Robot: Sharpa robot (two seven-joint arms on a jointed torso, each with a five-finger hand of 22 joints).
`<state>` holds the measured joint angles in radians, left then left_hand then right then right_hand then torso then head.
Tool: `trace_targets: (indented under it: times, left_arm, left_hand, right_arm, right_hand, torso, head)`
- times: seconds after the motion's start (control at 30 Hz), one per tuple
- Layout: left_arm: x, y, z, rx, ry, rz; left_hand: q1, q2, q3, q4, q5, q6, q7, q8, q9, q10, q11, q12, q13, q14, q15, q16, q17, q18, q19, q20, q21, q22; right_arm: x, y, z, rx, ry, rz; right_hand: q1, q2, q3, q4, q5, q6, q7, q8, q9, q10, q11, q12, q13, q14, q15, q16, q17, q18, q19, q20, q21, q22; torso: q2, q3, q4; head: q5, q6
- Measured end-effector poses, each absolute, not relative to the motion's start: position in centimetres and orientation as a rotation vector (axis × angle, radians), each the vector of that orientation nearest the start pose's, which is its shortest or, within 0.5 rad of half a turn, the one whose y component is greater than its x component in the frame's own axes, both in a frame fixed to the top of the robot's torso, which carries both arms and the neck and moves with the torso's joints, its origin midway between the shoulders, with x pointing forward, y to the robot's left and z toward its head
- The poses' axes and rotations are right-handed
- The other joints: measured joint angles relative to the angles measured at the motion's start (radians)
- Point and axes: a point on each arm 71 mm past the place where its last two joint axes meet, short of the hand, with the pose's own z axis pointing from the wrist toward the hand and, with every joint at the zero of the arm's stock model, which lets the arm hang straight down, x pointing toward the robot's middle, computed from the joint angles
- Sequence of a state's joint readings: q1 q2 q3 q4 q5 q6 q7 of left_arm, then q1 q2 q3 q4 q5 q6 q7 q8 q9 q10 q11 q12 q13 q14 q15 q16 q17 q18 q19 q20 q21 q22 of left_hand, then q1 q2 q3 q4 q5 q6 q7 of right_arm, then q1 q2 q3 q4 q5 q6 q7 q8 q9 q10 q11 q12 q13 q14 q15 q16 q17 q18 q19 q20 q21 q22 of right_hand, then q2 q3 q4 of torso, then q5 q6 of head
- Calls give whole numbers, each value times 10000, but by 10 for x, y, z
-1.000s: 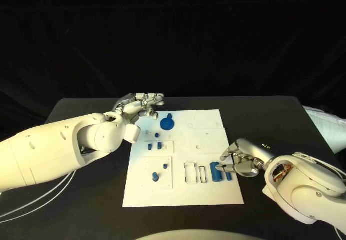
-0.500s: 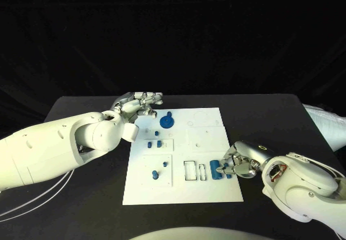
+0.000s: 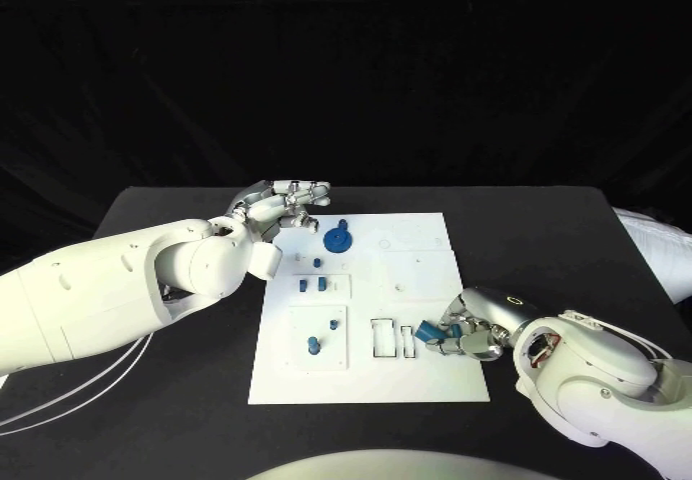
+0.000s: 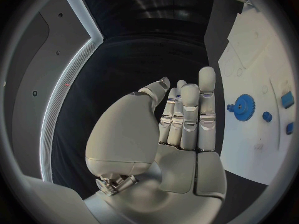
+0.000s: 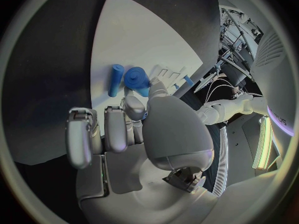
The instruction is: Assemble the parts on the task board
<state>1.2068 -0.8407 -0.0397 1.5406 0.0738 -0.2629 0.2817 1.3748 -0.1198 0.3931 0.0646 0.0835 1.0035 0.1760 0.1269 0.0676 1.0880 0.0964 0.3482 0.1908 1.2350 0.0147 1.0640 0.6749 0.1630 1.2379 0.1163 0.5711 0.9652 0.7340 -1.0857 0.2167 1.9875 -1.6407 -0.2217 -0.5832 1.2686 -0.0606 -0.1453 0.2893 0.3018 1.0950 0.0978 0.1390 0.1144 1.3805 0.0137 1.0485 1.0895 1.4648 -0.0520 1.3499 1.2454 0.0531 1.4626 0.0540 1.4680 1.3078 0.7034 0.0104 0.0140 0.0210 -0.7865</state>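
Head view: your right hand (image 3: 476, 335) pinches a blue cylinder part (image 3: 430, 330) at the task board's (image 3: 433, 385) near right edge.
Under the hand you see a second blue cylinder (image 5: 116, 79) lying flat, and just beyond its fingertips two rectangular slots (image 3: 382, 337). Your left hand (image 3: 278, 207) hovers empty, fingers loosely spread, with the blue gear (image 3: 338, 241) just beside it.

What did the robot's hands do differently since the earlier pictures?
The right hand has tipped one blue cylinder up off the task board, pinching it; earlier it lay flat. A second cylinder lies beside it on the board. The left hand hovers as before, open, at the board's far left corner. The blue gear and the other small parts stayed put.
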Motion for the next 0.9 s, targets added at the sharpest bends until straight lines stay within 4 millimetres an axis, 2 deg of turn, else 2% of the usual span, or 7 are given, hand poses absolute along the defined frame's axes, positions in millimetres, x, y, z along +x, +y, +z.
trace_targets:
  times: [0.3,0.4,0.7,0.77,0.87,0.9]
  left_arm:
    - [487,198,-183,-12425,15352,-15749]
    - [487,198,-183,-12420,15362,-15746]
    - [487,199,-183,-12411,15369,-15718]
    - [487,199,-184,-12412,15374,-15712]
    - [487,199,-184,-12406,15380,-15717]
    - [487,199,-184,-12404,15382,-15720]
  left_hand:
    - [0,0,0,0,0,0,0,40,0,0,0,0,0,0,0,-38,0,0,0,0,1,0]
    - [0,0,0,0,0,0,0,40,0,0,0,0,0,0,0,-38,1,0,0,0,1,1]
    - [0,0,1,0,0,0,0,40,0,-25,26,0,-1,0,1,-38,-19,1,0,0,1,-14]
    - [0,0,0,0,0,0,0,40,0,-34,34,0,-1,-1,2,-38,-19,-1,0,0,1,-15]
    - [0,0,0,0,0,0,0,40,0,-35,35,0,-1,-1,2,-38,-19,0,0,0,2,-15]
    - [0,0,1,0,0,0,0,40,0,-35,35,0,-1,-1,2,-38,-19,0,0,0,2,-14]
  right_arm:
    - [351,-205,-246,368,19446,4266]
    - [350,-204,-246,419,19365,4307]
    - [344,-203,-245,1078,19061,4666]
    - [343,-200,-240,1327,18935,4915]
    - [343,-196,-233,1777,18720,5298]
    - [343,-195,-232,1908,18685,5402]
  right_hand:
    - [307,307,-10,-9,-3,18,-15,155,113,-20,-19,0,152,0,1,0,0,1,0,0,-1,-1]
    - [433,432,-18,-2,27,71,-68,196,142,-56,-53,-39,162,0,1,0,-19,0,0,0,-1,-1]
    - [673,672,-16,-32,595,330,-151,376,265,-57,-61,-39,307,-1,-75,0,34,0,36,-37,-1,-2]
    - [656,689,-28,-32,825,333,-154,391,267,-20,-98,-39,337,34,-110,0,43,0,36,-37,6,-2]
    - [450,883,-267,12,1306,335,-157,393,269,-6,-113,-39,411,35,-110,60,101,1,36,-37,47,-2]
    - [345,880,-313,21,1388,336,-158,432,276,-6,-112,-39,430,35,-111,60,112,0,36,-37,47,-3]
  torso:
    - [-8,0,1]
    - [-9,5,-1]
    - [-13,25,-9]
    - [-13,31,-9]
    - [-12,31,-8]
    - [-10,31,-5]
  head:
    - [72,-44]
    - [86,-49]
    - [84,-12]
    - [79,-4]
    - [68,18]
    - [61,29]
